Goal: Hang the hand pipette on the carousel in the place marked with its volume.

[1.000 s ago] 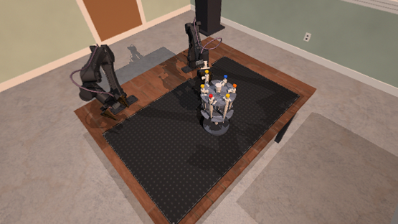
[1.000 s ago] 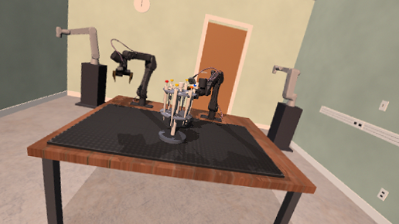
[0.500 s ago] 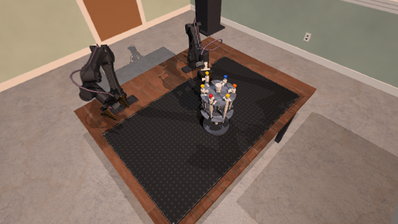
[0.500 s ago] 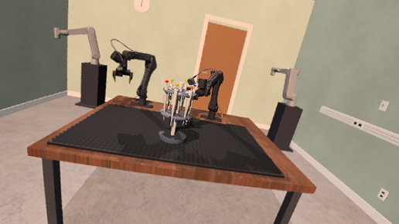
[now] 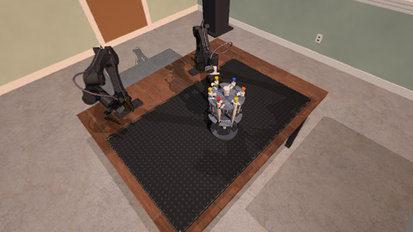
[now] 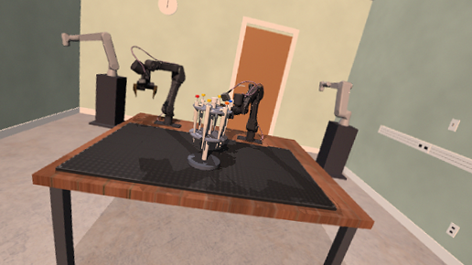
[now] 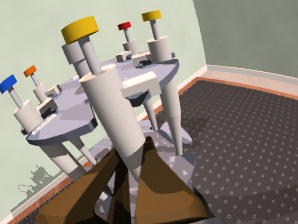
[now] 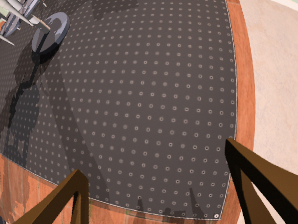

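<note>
Pipette, white and tapered with a yellow button (image 5: 217, 78) (image 6: 219, 97) (image 7: 115, 107), stands tilted at the rim of the grey round-tiered carousel (image 5: 224, 131) (image 6: 203, 162) (image 7: 70, 112) (image 8: 61, 24), clamped in the left gripper (image 5: 214, 78) (image 6: 231, 111) (image 7: 136, 146). Five others hang around the carousel; well apart from it, the right gripper's (image 5: 123, 115) (image 6: 144, 93) (image 8: 152, 157) two fingers are spread.

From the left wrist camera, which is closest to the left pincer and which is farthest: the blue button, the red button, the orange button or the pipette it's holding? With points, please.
Left pincer (image 5: 214, 78) (image 6: 232, 112) (image 7: 134, 148), nearest first:
1. Held pipette (image 5: 216, 78) (image 6: 219, 97) (image 7: 112, 107): between its fingers.
2. Blue button (image 5: 234, 79) (image 6: 230, 101) (image 7: 8, 84): far left.
3. Orange button (image 5: 243, 89) (image 6: 227, 103) (image 7: 30, 70), left, and red button (image 5: 218, 99) (image 6: 197, 97) (image 7: 124, 25), top middle: too close to call.
</note>
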Available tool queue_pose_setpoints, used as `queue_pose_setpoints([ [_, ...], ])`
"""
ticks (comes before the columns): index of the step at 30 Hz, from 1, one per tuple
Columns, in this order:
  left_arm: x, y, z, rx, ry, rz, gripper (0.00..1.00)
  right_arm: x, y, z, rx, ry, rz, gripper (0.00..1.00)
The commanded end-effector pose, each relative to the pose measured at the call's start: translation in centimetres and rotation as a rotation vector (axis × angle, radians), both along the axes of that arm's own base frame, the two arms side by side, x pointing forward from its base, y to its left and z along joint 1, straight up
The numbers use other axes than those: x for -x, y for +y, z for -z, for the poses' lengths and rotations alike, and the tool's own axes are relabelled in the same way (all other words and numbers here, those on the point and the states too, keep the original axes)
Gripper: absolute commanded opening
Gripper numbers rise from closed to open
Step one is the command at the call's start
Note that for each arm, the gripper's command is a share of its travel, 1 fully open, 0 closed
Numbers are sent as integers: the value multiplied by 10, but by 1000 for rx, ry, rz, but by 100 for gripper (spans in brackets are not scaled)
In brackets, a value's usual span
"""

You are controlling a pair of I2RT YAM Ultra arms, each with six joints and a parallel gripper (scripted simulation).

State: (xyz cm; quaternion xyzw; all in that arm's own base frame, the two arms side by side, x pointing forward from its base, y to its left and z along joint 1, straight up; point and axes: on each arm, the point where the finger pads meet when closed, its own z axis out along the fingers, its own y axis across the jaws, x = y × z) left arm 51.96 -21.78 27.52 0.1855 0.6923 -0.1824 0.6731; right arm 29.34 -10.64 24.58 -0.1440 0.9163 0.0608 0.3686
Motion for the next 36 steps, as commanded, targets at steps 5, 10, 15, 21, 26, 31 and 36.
queue_pose_setpoints([
  [5, -1, 2, -35, 33, -71, 6, 12, -4, -3, -7, 5, -29, -6, 100],
  [10, -2, 2, -35, 33, -71, 5, 12, -4, -3, -7, 5, -29, -6, 100],
  [15, -2, 2, -35, 33, -71, 5, 12, -4, -3, -7, 5, -29, -6, 100],
  [21, -2, 2, -35, 33, -71, 5, 12, -4, -3, -7, 5, -29, -6, 100],
  [26, -2, 2, -35, 33, -71, 5, 12, -4, -3, -7, 5, -29, -6, 100],
  [31, -2, 2, -35, 33, -71, 5, 12, -4, -3, -7, 5, -29, -6, 100],
  [36, -2, 2, -35, 33, -71, 5, 12, -4, -3, -7, 5, -29, -6, 100],
])
